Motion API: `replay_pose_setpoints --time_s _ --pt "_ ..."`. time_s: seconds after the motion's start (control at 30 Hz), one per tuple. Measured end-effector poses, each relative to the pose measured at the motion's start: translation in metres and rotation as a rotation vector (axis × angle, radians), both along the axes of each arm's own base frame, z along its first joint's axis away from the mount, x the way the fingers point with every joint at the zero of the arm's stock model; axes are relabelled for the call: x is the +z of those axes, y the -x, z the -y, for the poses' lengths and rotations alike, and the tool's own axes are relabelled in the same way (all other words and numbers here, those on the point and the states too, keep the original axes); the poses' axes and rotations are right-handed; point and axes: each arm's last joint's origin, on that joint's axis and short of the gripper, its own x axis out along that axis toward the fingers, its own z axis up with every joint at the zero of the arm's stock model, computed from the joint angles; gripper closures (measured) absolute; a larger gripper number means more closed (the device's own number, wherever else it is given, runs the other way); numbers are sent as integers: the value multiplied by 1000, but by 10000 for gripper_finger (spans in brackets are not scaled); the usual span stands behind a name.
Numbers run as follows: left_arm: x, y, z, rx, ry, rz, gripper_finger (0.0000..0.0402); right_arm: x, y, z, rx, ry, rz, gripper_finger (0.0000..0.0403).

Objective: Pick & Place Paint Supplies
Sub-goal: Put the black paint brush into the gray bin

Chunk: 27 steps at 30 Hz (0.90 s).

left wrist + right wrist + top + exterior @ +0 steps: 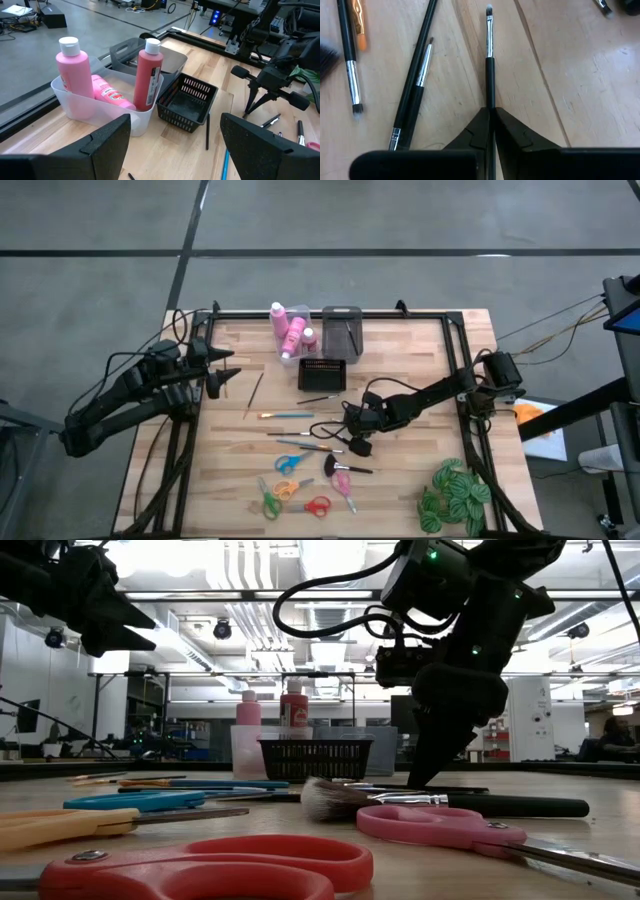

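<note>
Two fingers of the right gripper are pinching a black brush flat on the table. Off at the table's left edge, the left gripper is hanging spread wide.

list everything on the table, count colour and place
bottles: three, pink with white caps, in the clear bin at the far edge
black mesh basket: one, empty, beside the clear bin
grey bin: one, far edge
paintbrushes: several, black, blue and wooden handles, mid table
scissors: several, blue, orange, green, red, pink, near edge
plant: one, green, near right corner
left gripper: open, left side
right gripper: shut on thin black brush
</note>
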Motion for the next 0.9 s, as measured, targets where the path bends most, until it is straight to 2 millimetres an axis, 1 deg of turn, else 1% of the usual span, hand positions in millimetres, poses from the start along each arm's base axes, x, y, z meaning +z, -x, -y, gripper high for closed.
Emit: replay_pose_setpoints --time_s 0.57,0.9 --pt "0 0 0 0 0 0 91 9 -5 -1 8 -10 -4 387" --pt "0 0 0 -1 0 0 91 24 -9 -2 8 -16 37 388"
